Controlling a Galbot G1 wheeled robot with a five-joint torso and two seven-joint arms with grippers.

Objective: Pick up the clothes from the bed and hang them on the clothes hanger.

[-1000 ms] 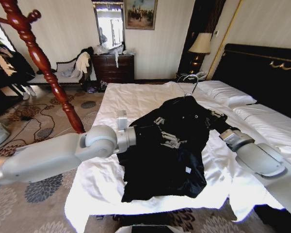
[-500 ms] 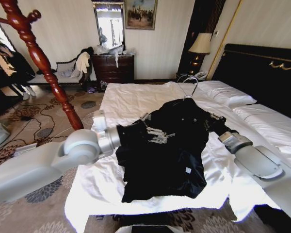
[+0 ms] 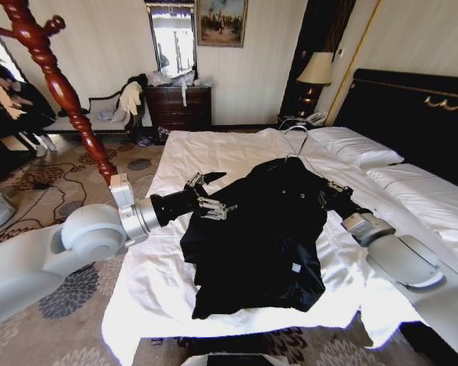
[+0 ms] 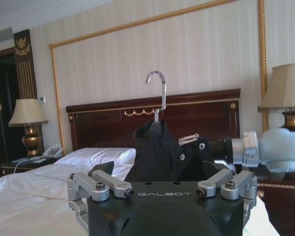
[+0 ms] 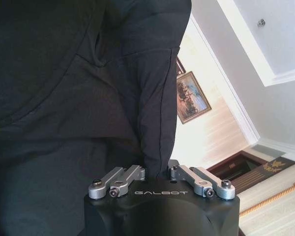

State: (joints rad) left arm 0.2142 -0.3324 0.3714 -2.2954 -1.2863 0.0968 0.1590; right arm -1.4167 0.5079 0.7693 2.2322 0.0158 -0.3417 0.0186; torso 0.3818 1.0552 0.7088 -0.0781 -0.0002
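The black jacket (image 3: 267,229) is hanging from the right gripper above the bed (image 3: 214,152), already threaded on the clothes hanger (image 3: 298,141), whose silver hook is poking out above the collar. The lower hem is sagging toward the bed.

The right gripper (image 3: 330,197) is pressing into the jacket's shoulder on the headboard side of the garment; in the right wrist view its jaws (image 5: 157,173) are pinching closed on a fold of the black fabric. The left gripper (image 3: 206,200) is hanging just off the jacket's opposite edge, on the side of the bed facing the wooden coat stand (image 3: 61,91). Its jaws are standing wide apart with nothing between them, pointing at the collar and hook as the left wrist view shows.

The step in hand looks like getting a new hold with the left gripper on the hung jacket, already lifted off the bed. Doing it well probably means the left gripper taking the hanger at the neck just under the hook, not loose cloth, so the jacket is riding on the hanger and not sliding off one shoulder. The right gripper's pinch is steadying that shoulder; carrying evenly would be keeping the hanger level and the hook free for the stand.
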